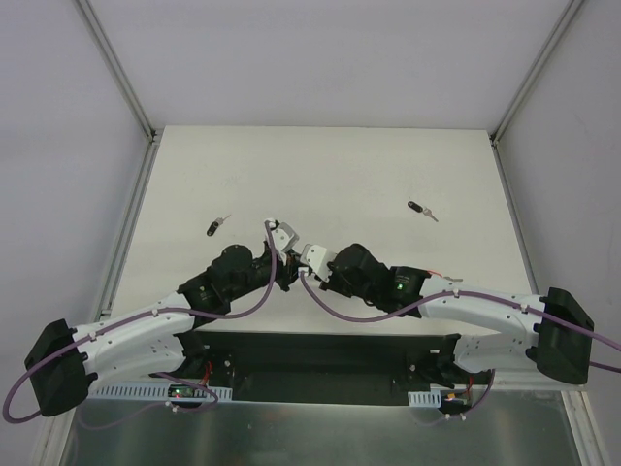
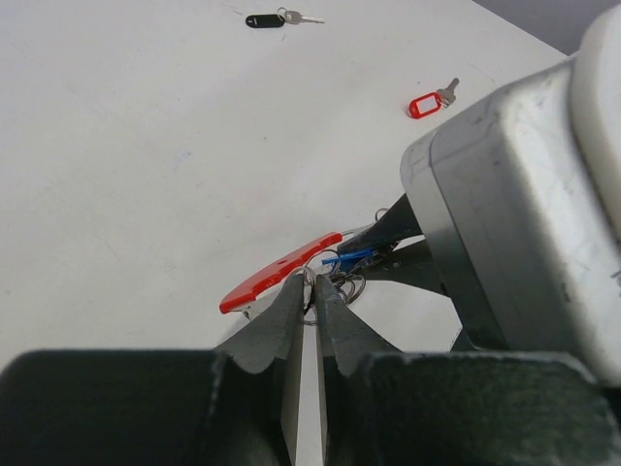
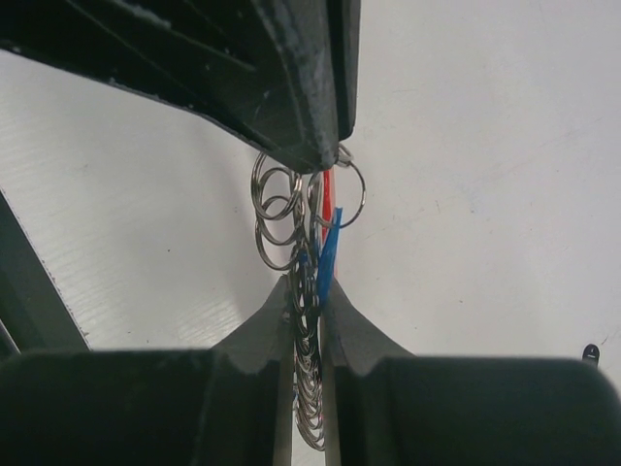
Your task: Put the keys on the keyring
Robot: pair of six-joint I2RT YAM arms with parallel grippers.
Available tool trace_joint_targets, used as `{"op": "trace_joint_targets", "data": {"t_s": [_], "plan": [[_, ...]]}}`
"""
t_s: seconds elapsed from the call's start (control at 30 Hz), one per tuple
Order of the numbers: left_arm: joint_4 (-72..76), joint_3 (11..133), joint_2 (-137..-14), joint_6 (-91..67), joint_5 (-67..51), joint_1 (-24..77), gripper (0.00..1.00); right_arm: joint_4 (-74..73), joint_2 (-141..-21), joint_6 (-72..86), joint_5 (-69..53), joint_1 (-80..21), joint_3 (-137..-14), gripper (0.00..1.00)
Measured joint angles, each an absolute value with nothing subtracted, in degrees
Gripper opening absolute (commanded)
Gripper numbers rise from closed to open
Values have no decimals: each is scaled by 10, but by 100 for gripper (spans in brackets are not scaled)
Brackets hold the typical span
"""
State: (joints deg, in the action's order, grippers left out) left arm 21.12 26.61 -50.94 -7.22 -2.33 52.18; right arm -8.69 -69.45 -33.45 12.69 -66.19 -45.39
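Note:
The keyring's red plastic band [image 2: 281, 274] hangs above the table between both grippers, its silver rings [image 3: 277, 209] trailing from it. In the left wrist view my left gripper [image 2: 312, 294] is shut on a thin ring at the band's end. My right gripper [image 3: 309, 291] is shut on the blue key [image 3: 330, 254], with the chain of rings also between its fingers. The blue key [image 2: 349, 257] lies right beside the band. From above, the left gripper [image 1: 287, 243] and the right gripper [image 1: 305, 255] meet tip to tip at the table's middle.
A black-headed key [image 1: 217, 226] lies left of the grippers and another [image 1: 421, 210] lies to the right. A small red-tagged key [image 2: 427, 104] lies near the right arm. The right gripper's grey body [image 2: 505, 214] fills the right of the left wrist view.

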Motion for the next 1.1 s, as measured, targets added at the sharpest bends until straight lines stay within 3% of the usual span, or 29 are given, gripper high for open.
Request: {"op": "trace_joint_targets", "data": {"t_s": [0.17, 0.4, 0.53, 0.67, 0.83, 0.97, 1.1], "plan": [[197, 277, -516, -47, -34, 522, 0, -94, -699, -330, 123, -662, -458, 23], [179, 280, -524, 10, -35, 517, 0, -108, -700, -310, 88, -667, -471, 54], [186, 277, -526, 25, -38, 516, 0, -110, -700, -295, 73, -666, -474, 61], [197, 271, -526, 41, -45, 517, 0, -120, -694, -284, 40, -648, -474, 63], [214, 259, -520, 61, -66, 517, 0, -112, -650, -262, -79, -542, -467, 63], [220, 254, -513, 72, -80, 517, 0, -78, -640, -234, -187, -462, -466, 62], [224, 253, -512, 76, -91, 517, 0, -46, -676, -201, -269, -445, -467, 57]]}}
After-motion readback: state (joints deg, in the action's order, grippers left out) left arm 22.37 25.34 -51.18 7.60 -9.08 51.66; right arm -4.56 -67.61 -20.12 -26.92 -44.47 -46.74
